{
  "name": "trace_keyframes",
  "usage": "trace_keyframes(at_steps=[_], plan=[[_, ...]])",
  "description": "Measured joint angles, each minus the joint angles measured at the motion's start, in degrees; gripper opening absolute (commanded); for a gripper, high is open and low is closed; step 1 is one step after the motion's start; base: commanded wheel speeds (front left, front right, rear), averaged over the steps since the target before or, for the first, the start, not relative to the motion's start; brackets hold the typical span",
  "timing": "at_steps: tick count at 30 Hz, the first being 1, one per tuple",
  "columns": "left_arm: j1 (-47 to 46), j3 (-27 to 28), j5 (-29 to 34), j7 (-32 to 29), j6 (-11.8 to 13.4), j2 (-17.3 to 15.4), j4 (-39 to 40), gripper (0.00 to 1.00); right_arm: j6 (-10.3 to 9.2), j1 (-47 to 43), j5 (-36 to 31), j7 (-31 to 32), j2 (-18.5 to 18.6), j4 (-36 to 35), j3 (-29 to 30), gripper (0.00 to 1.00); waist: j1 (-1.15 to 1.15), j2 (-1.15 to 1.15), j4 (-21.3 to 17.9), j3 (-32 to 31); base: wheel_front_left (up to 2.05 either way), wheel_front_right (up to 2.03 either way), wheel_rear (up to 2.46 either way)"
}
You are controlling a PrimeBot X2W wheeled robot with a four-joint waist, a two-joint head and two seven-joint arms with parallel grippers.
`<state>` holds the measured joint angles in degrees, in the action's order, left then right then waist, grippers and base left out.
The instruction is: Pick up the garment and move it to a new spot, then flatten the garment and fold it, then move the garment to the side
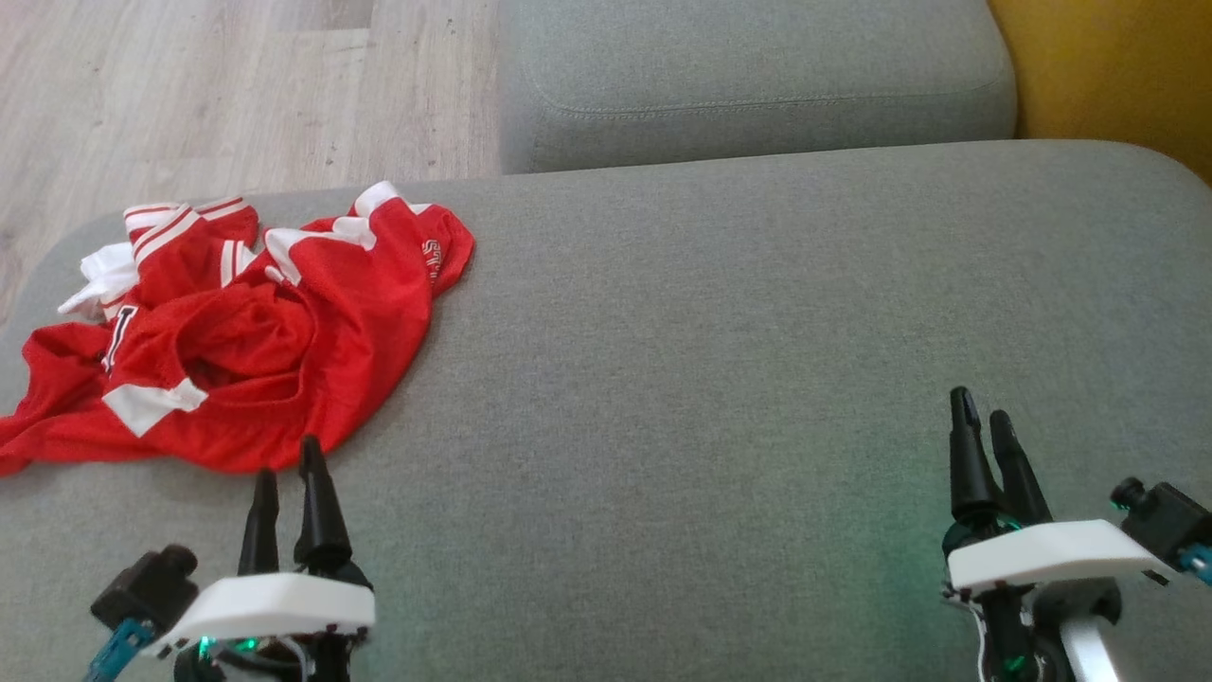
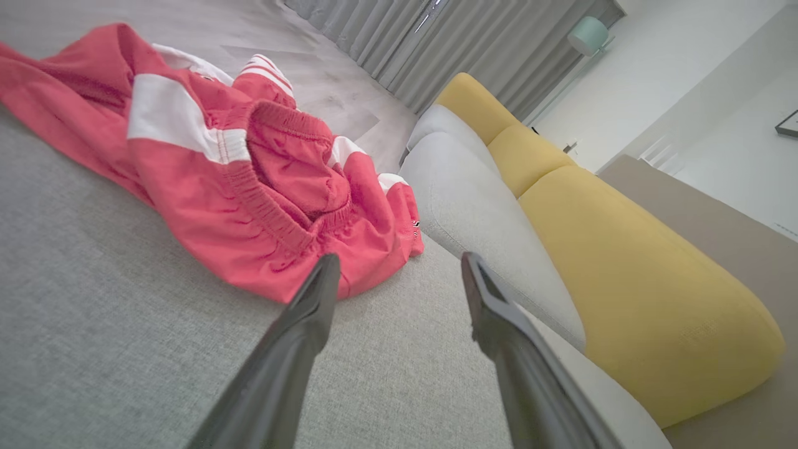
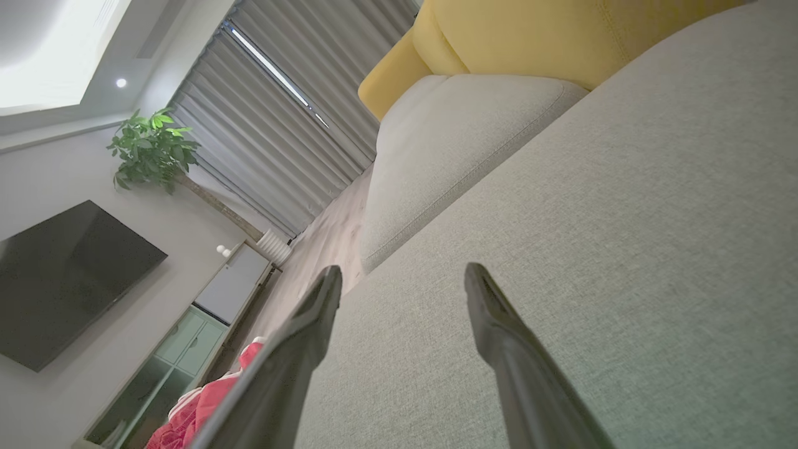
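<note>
Barely legible print (image 1: pixel 432 258) on red garment (image 1: pixel 284 369)

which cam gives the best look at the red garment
Head view: nearly the whole crumpled garment lies on the grey cushion. The left wrist view is closer but crops it at the left. The right wrist view catches a red sliver at the bottom edge.

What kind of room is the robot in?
Most likely a living room: there is a big grey sofa, a dark TV on the wall and long curtains.
</note>
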<state>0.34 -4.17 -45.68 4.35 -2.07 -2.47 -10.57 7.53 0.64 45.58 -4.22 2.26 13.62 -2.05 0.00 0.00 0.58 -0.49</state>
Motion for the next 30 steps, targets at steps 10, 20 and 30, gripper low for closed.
trace_keyframes(at_steps=[10, 20, 30], plan=[[0.0, -1.5, 6.6, 1.5, 0.6, -0.1, 0.6, 1.00, 0.00, 0.0, -7.6, -1.6, 0.0, -0.9, -1.3, 1.00, 0.00, 0.00, 0.2, 0.0, 0.00, 0.00, 0.00], [0.0, -2.1, 13.9, 3.4, 1.1, -0.1, 1.8, 1.00, 0.00, 0.0, -15.5, -3.5, 0.0, -1.0, -3.1, 1.00, 0.00, 0.00, 0.3, -0.1, 0.00, 0.00, 0.00], [0.0, -3.4, 22.1, 5.1, 1.1, -0.1, 2.1, 1.00, 0.00, 0.1, -22.3, -5.2, 0.1, -1.5, -3.1, 1.00, 0.00, 0.00, 0.6, -0.4, 0.00, 0.00, 0.00]])
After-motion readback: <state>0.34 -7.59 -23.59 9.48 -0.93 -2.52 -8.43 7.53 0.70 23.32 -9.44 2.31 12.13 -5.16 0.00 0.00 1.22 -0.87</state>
